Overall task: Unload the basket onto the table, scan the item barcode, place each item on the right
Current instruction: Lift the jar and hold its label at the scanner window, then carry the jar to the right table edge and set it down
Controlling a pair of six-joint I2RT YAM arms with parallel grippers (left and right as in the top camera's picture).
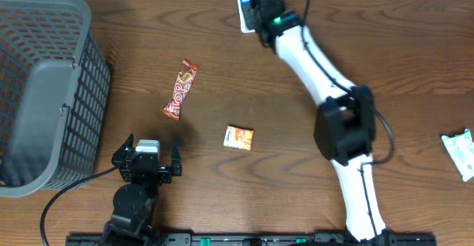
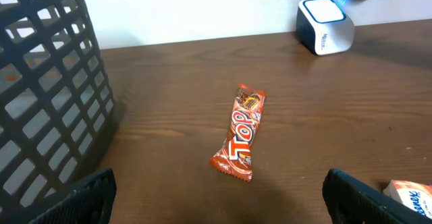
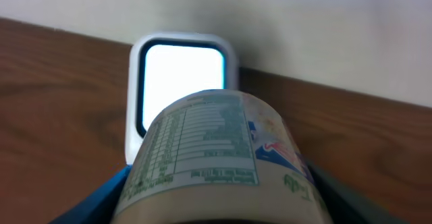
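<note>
The right arm reaches across the bench [image 1: 385,46] to its far edge, where the right gripper [image 1: 255,1] is clamped on a labelled container [image 3: 216,150]. The container is round-bodied, and its blue-edged fingers [image 3: 101,197] show on either side of it in the wrist view. It lies on its side in the grip, with the printed nutrition panel facing up toward the wrist camera. Just beyond it stands the scanner [image 3: 182,82], a small white box with a bright window (whether the two touch cannot be told). No barcode can be made out on the part of the label that shows.

The left gripper [image 1: 152,151] sits near the front edge, left of the middle. Its fingers [image 2: 74,200] are spread wide with nothing between them.

A brown and orange candy bar [image 1: 181,90] lies on the bare wood ahead of the left gripper, its length running roughly front to back. A small orange packet [image 1: 238,138] lies nearer the front edge, about mid-bench. A grey mesh basket [image 1: 44,90] fills the left end of the bench. A white and green packet [image 1: 461,153] lies at the right edge.
</note>
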